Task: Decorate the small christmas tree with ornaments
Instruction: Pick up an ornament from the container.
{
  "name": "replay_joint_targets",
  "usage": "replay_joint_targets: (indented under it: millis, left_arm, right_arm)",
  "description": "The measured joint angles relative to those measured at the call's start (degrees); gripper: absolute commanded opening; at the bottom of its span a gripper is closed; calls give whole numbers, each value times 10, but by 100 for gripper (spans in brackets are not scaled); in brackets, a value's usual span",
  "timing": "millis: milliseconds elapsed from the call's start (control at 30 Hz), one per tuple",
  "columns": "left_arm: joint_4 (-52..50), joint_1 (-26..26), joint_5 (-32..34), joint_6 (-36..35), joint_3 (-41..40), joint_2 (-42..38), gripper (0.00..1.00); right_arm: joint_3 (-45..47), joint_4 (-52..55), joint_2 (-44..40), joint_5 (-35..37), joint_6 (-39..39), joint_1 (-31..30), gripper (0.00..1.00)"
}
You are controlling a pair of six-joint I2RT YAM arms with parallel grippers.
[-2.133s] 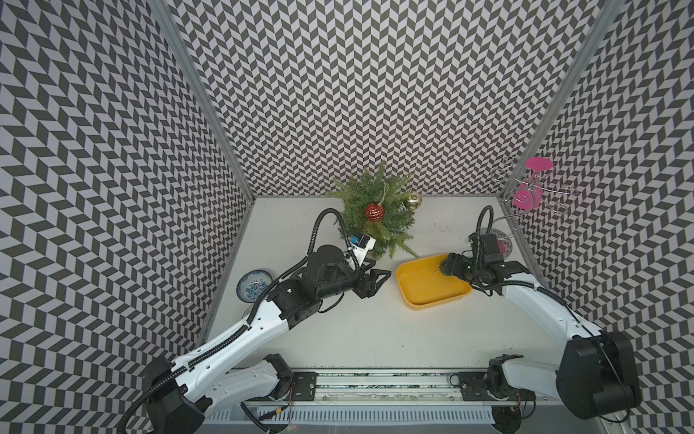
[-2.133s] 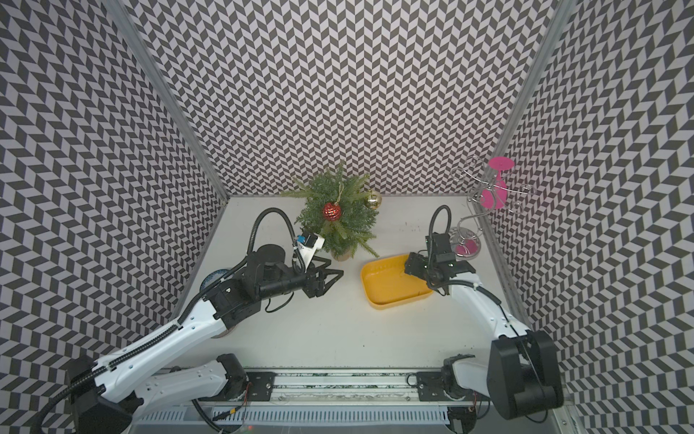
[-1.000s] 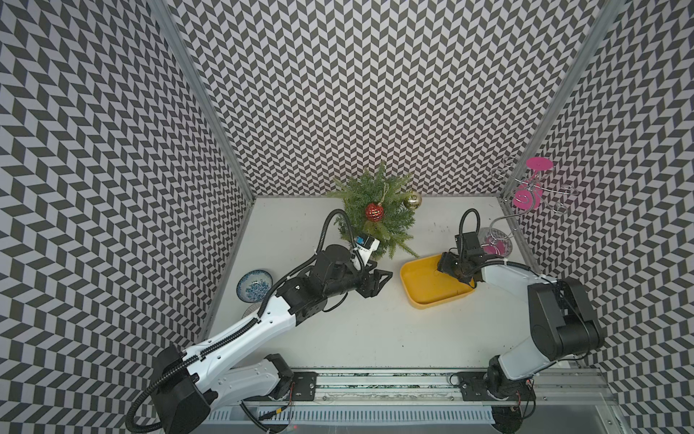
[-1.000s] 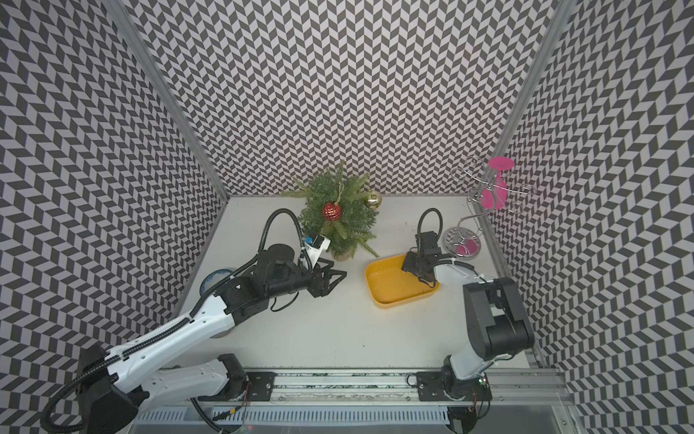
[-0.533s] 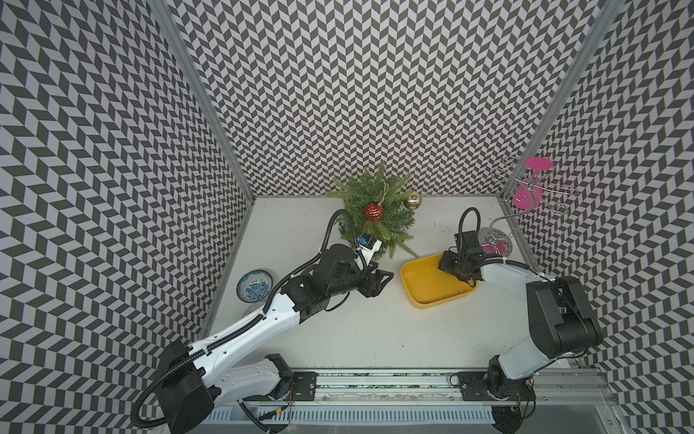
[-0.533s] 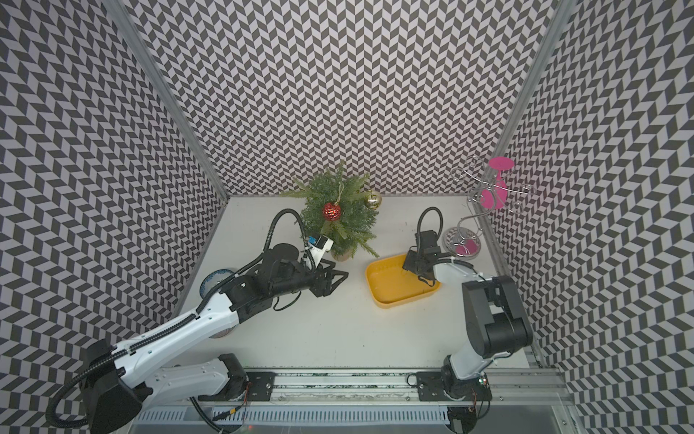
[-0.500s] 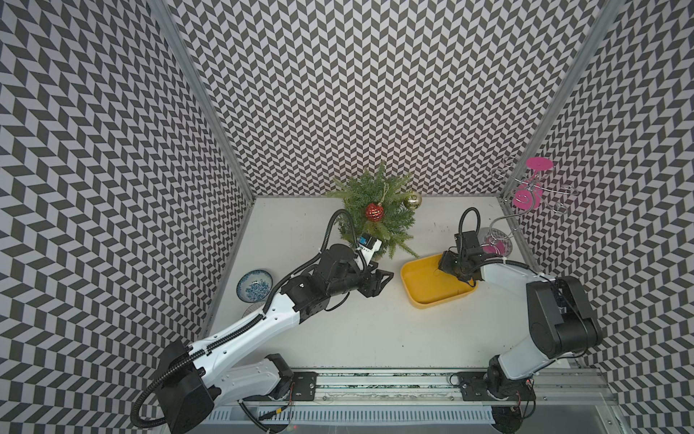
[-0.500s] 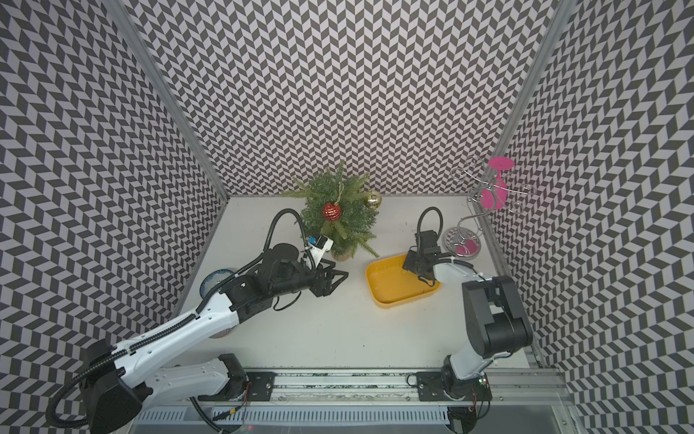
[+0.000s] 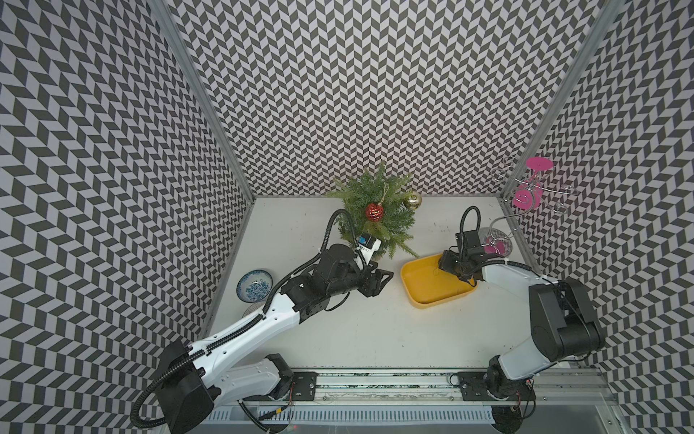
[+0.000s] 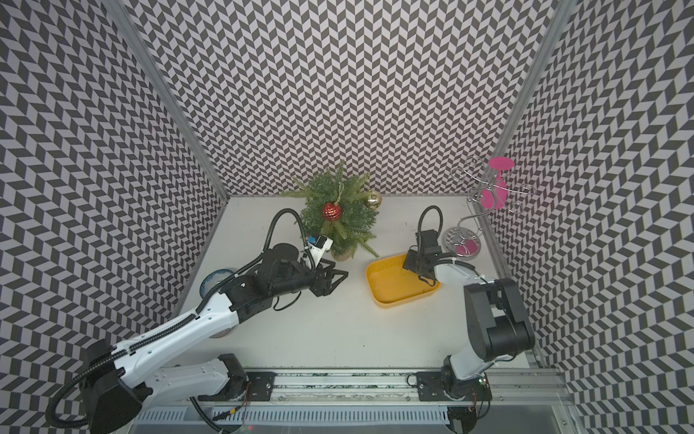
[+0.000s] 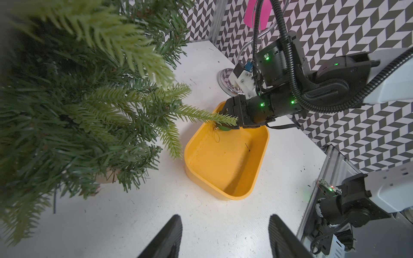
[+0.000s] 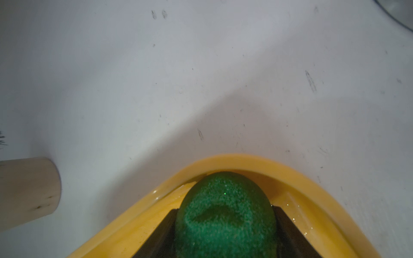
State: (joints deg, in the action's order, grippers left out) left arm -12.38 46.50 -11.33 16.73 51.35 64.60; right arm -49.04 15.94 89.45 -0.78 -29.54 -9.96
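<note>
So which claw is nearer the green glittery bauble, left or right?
Right. The right claw is part open around the green bauble in a corner of the yellow tray; the left claw hangs open over the table beside the tree, apart from the tray.

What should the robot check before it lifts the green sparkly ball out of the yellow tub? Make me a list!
1. Right gripper shut on green bauble: not yet, still part open around it.
2. String loop free of the jaws: ok.
3. Bauble clear of yellow tray: not ok, it sits in a corner.
4. Left gripper open, apart from the tray: ok.
5. Small christmas tree has bare branches: ok, only red bauble and gold bauble hang there.
6. Grip firm enough: cannot tell.
</note>
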Motion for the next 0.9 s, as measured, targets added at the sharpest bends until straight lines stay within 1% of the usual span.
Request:
replay_joint_targets:
  millis: [100,300,500,633,767,900]
  left_arm:
    - [6,0,2,7,0,-6,64]
    - [21,-1,14,20,0,-30,64]
    - [45,-21,14,42,-4,-58,63]
    - [61,-58,0,67,-12,-78,61]
    - [79,-110,-25,94,-21,-97,59]
    - [93,-156,-49,120,-29,-112,57]
  right_arm:
    - [0,5,-33,-12,1,0,60]
    - [0,27,-126,-42,14,0,60]
    - [0,51,-214,-83,24,0,60]
    - [-23,78,-247,-117,34,-1,59]
    - [-76,99,-256,-148,43,-12,59]
    - [-142,116,-256,-168,54,-51,59]
